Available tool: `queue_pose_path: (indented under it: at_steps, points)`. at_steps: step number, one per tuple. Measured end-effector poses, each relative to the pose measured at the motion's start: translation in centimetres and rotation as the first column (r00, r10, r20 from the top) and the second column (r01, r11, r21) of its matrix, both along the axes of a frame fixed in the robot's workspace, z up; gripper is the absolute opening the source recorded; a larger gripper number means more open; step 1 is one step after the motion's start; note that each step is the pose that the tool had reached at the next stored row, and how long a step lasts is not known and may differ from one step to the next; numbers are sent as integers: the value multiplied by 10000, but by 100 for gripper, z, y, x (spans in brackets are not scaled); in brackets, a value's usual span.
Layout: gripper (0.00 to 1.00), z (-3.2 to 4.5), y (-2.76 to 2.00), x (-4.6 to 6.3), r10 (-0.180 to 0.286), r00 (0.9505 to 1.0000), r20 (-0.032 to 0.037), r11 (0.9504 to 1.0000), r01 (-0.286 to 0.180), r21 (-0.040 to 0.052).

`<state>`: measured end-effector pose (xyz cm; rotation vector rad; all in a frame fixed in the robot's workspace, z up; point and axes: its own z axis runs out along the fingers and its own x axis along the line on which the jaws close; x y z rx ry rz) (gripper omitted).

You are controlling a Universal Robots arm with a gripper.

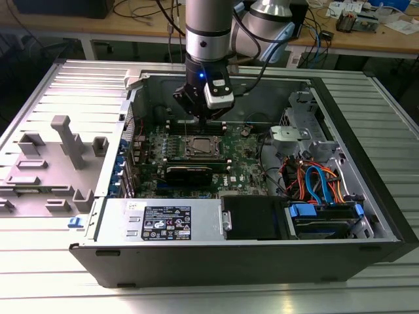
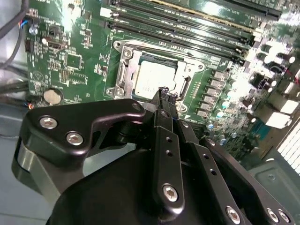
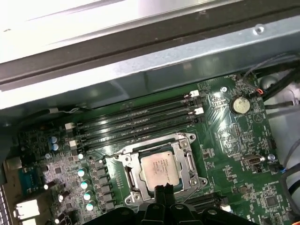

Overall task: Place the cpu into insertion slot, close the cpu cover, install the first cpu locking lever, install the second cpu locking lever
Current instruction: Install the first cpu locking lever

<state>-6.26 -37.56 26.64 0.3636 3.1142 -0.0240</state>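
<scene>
The cpu [image 3: 159,167] lies flat in the slot [image 1: 201,147] on the green motherboard [image 3: 234,140], with its plain silver-grey metal top facing up. It is square, so it has no long axis. Its sides run parallel and square to the long black memory slots [image 3: 136,124] just beside the socket. The cover [image 3: 132,174], a thin silver frame of pressed metal, appears to lie down flat around it, and the chip shows through the square window. Whether the levers are latched cannot be told.

The gripper [image 2: 166,93] hangs over the socket inside the open grey steel case [image 1: 262,248], which lies on its side on a ribbed metal table [image 1: 39,261]. Its matte black fingers [image 2: 163,136], long narrow bars studded with hex screws, are pressed together with nothing between them. In both wrist views their tips sit over the cpu's edge on the side away from the memory slots; contact cannot be judged. A round silver coin cell [image 3: 240,104] sits on the board, well apart from the socket.
</scene>
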Motion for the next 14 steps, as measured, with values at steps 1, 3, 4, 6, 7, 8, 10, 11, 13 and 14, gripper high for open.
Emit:
queue_pose_path:
  at_steps: [1,3,4,6,7,8,10,11,13,14]
  points:
    - [11,0,-1,0,93,10000,0,10000,-93,0]
    - [11,0,-6,-2,399,9992,1,9992,-399,0]
    - [11,0,-8,-2,507,9987,1,9987,-507,0]
    - [11,0,-10,-3,771,9970,1,9970,-771,0]
    - [11,0,-10,-3,910,9958,1,9958,-910,1]
    - [11,0,-11,-3,1067,9943,0,9943,-1067,0]
    - [11,0,-12,-4,1356,9908,0,9908,-1356,0]
    - [11,-1,-12,-4,1493,9888,0,9888,-1493,1]
    - [11,-1,-12,-4,1866,9824,0,9824,-1866,1]
    - [11,-1,-12,-4,2048,9788,0,9788,-2048,0]
